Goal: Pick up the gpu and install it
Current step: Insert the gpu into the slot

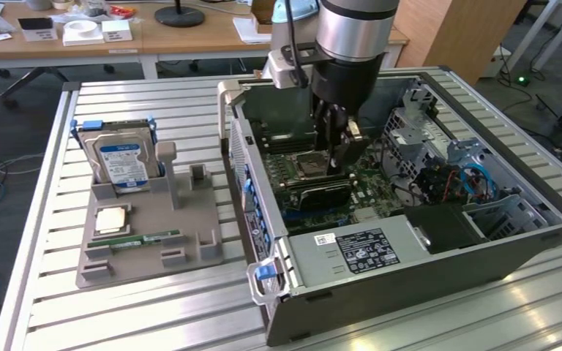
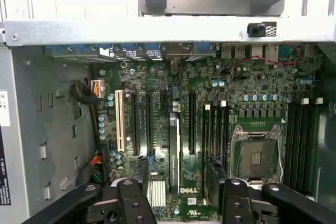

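The gpu (image 1: 322, 196) stands on edge in a slot of the green motherboard (image 1: 374, 191) inside the open computer case, its black face showing in the exterior view. In the wrist view the gpu (image 2: 173, 150) appears edge-on as a narrow dark strip among the long slots. My gripper (image 1: 342, 162) hangs straight down into the case just above the card. It is open: in the wrist view the gripper (image 2: 177, 179) has its two black fingers (image 2: 139, 179) on either side of the card's edge, with a gap to it on both sides. Nothing is held.
The case walls (image 1: 252, 183), the drive cage (image 1: 423, 135) and the power supply (image 1: 354, 248) hem in the board. The empty CPU socket (image 2: 257, 156) lies beside the slots. On the exterior view's left, a grey holder (image 1: 188, 219) carries a blue-labelled hard drive (image 1: 120, 164), a CPU (image 1: 112, 218) and a RAM stick (image 1: 149, 238).
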Motion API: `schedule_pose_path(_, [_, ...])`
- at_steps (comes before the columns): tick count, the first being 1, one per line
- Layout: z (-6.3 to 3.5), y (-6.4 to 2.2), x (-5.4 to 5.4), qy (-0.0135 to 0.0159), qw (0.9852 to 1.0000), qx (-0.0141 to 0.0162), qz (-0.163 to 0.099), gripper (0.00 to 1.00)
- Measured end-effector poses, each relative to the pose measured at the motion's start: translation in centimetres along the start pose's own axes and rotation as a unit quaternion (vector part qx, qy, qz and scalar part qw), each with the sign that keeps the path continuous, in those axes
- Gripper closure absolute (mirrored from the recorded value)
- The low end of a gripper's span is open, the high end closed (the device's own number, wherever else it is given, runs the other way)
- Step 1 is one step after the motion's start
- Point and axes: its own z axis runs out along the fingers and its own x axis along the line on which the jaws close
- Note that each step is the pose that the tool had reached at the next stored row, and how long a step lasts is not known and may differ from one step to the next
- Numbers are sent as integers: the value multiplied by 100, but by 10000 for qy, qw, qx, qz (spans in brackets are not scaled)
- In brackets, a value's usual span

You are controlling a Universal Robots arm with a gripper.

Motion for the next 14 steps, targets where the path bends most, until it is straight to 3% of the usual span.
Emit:
schedule_pose_path(7, [-89, -6, 0, 14, 10000, 1, -1, 44])
schedule_pose_path(12, [-90, -6, -1, 14, 10000, 1, -1, 44])
schedule_pose_path(14, [-93, -10, -1, 16, 10000, -17, 0, 44])
